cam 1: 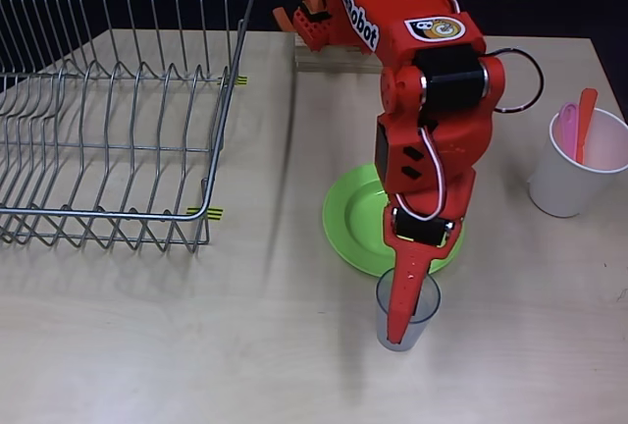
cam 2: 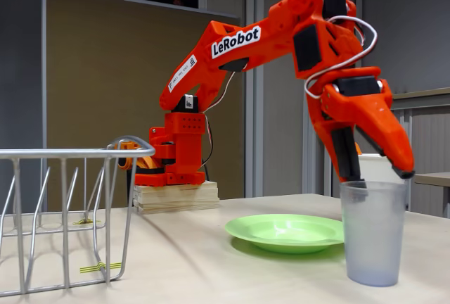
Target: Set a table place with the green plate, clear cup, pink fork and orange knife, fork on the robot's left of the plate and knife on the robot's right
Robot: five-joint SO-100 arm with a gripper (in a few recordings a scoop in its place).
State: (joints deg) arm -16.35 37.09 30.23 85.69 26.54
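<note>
Nearest, the clear cup (cam 2: 372, 232), a translucent grey tumbler, stands upright on the pale counter (cam 1: 196, 345) just beside the green plate (cam 2: 285, 232). The red claw (cam 2: 380, 176) straddles the cup's rim, parted, one finger inside and one outside, so it does not pinch the wall. A careless withdrawal could tip the light cup. Farther right, a white cup (cam 1: 572, 174) holds the pink fork (cam 1: 568, 128) and orange knife (cam 1: 585, 120). Far left stands a wire dish rack (cam 1: 118, 110)

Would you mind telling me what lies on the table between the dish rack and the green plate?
Nothing: the overhead view shows bare table between the rack and the plate.
</note>
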